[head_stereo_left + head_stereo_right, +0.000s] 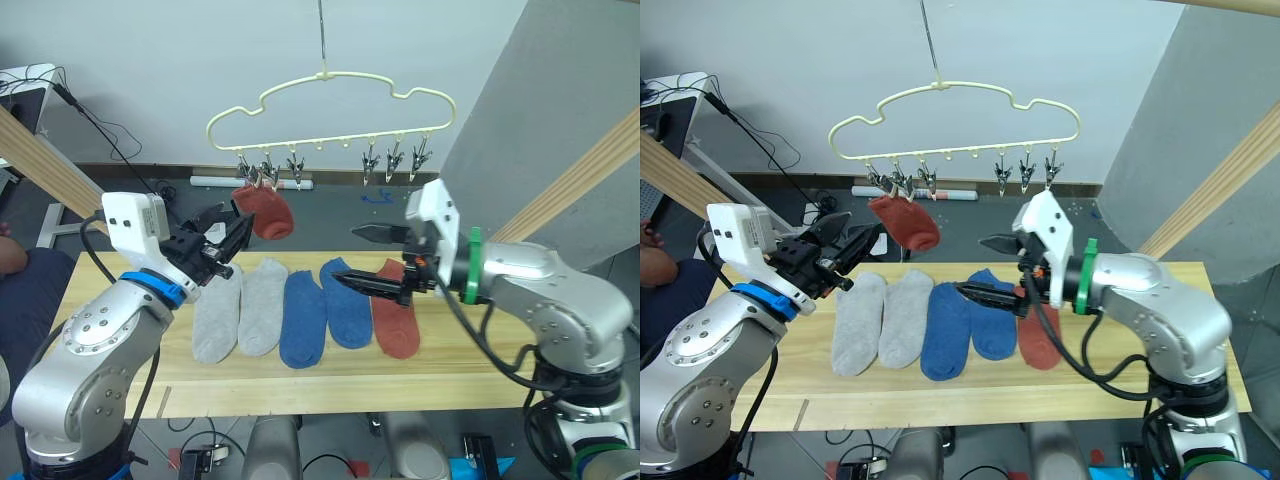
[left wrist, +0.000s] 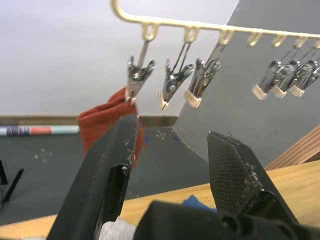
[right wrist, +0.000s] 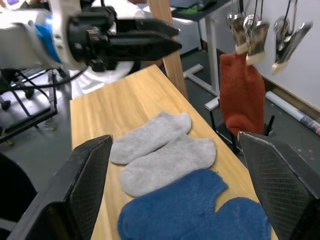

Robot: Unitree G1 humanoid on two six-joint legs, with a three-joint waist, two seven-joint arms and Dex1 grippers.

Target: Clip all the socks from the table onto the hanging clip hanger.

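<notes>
You have five socks in a row on the table (image 1: 110,345): two grey (image 1: 240,308), two blue (image 1: 322,312), one rust red (image 1: 395,318). A second red sock (image 1: 266,211) hangs from the leftmost clip of the clip hanger (image 1: 330,100), whose other five clips are free. Your left gripper (image 1: 226,240) and right gripper (image 1: 365,258) both hover above the table, the left part open and the right spread wide, holding nothing.

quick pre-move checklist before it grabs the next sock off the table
1. One rust red knit sock hangs from a metal clip on the pale yellow cloud-shaped wire hanger: ok.
2. Free clips remain on the hanger bar: ok.
3. Five socks lie flat on the pale wood table: two light grey, two blue, one rust red: ok.
4. Left gripper jaws part open, holding nothing: ok.
5. Right gripper jaws open, holding nothing, above the blue and red socks: ok.
6. Whether the hung sock's clip grips firmly: cannot tell.
</notes>
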